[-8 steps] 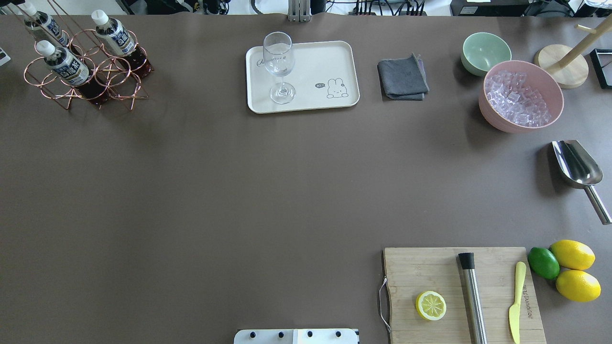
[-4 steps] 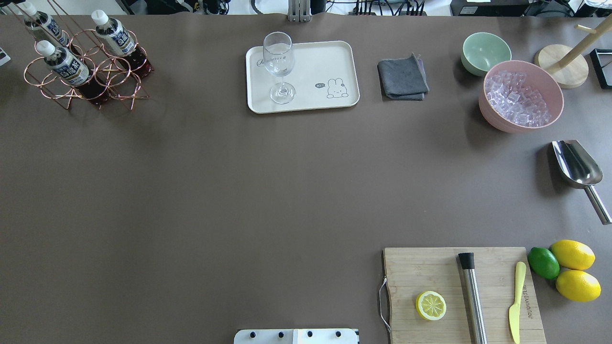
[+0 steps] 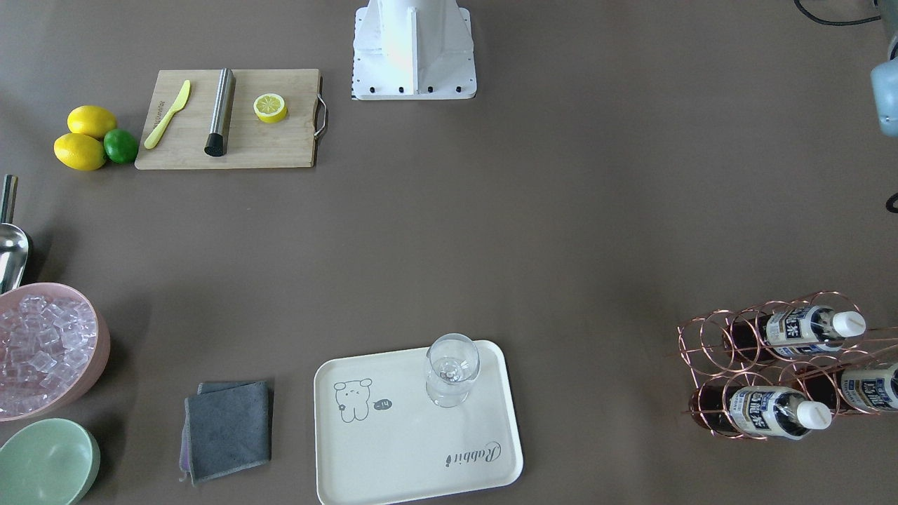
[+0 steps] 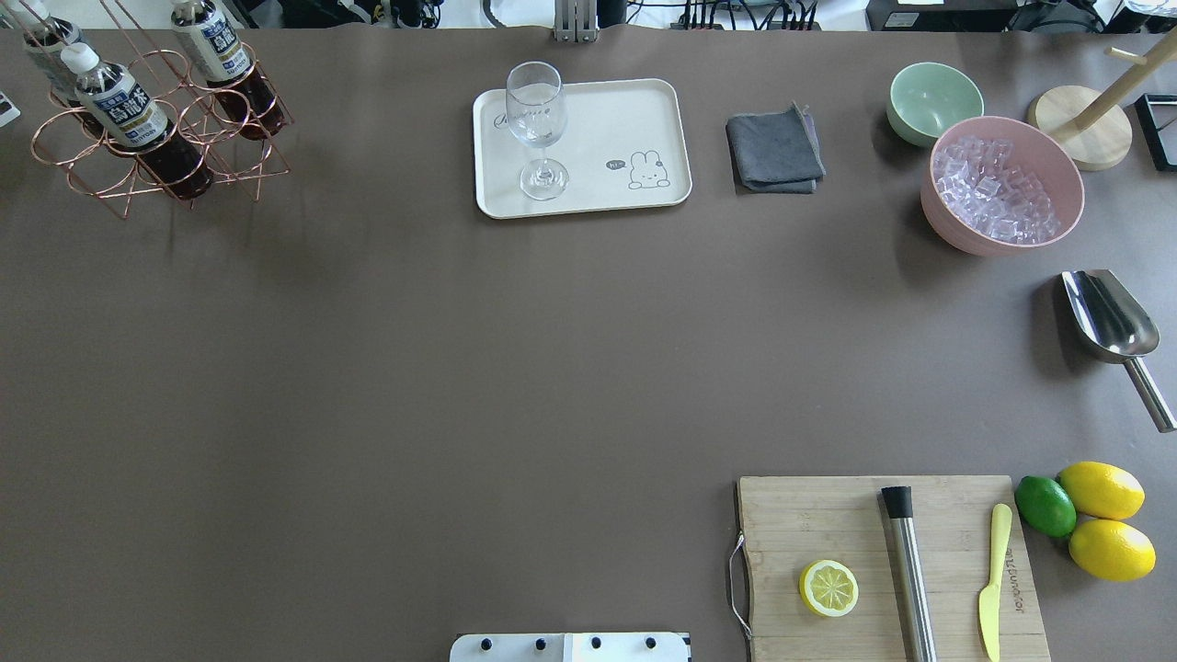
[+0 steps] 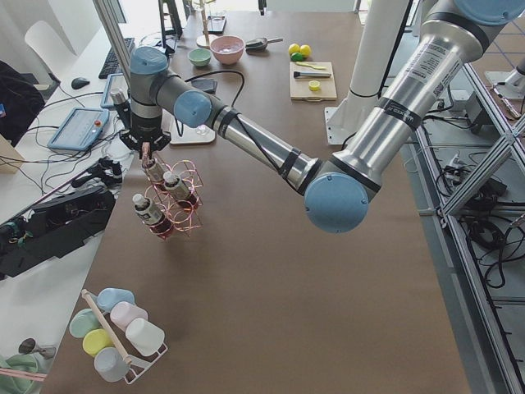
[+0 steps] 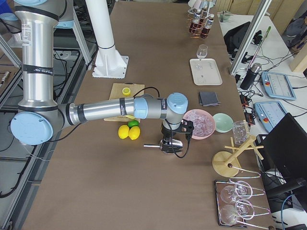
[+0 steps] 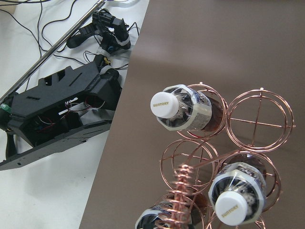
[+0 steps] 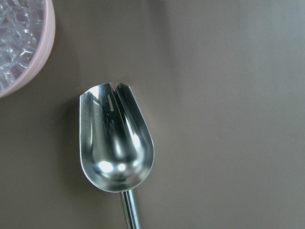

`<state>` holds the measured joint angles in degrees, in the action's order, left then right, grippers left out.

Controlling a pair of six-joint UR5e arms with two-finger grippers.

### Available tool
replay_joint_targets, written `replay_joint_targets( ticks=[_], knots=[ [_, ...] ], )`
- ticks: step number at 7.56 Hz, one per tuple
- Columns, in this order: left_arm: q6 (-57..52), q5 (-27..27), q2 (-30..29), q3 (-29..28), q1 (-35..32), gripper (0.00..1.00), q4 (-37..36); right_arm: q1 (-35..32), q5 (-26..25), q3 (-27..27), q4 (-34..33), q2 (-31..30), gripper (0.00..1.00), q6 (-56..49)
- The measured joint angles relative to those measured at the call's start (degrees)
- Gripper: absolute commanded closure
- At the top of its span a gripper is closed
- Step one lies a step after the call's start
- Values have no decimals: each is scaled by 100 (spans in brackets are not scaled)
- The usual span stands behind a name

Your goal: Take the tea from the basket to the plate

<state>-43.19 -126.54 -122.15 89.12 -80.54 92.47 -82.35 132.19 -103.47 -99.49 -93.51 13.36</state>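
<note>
Now: left gripper [image 5: 146,148] at basket [image 7: 257,125] handle coil, three tea bottles [image 4: 115,106] in rings. Plate [image 4: 625,119] well apart, holding glass [image 4: 536,110]. Right gripper [image 6: 168,143] above scoop [image 8: 116,143]. Jaw openings: cannot tell.

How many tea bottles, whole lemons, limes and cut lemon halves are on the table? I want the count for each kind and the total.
tea bottles: 3
whole lemons: 2
limes: 1
lemon halves: 1
Total: 7

I get bright, even light from above; soft shadows beside the pink ice bowl [image 4: 1002,184], glare on the steel scoop [image 8: 116,143]
</note>
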Motion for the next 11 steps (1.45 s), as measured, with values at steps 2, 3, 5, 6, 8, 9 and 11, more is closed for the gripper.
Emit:
replay_joint_targets(
  ticks=[2,3,5,6,8,9,11],
  knots=[
    [-118,-438,-68,291,-120,100,-695,0,4,-17,0,3,0,0],
    [-126,-507,-110,429,-138,100,-881,0,7,-30,0,7,0,0],
    [-131,-540,-159,802,-156,100,-1344,0,9,-29,0,8,0,0],
    [-125,-549,-228,940,-158,100,-1551,0,9,-22,0,8,0,0],
    [-98,-572,-434,1062,-115,100,-2043,0,9,-17,0,8,0,0],
    [84,-644,-524,1163,-70,100,-2344,0,9,-15,0,8,0,0],
    [702,-789,-594,1514,269,100,-2582,0,5,-9,0,2,0,0]
  ],
)
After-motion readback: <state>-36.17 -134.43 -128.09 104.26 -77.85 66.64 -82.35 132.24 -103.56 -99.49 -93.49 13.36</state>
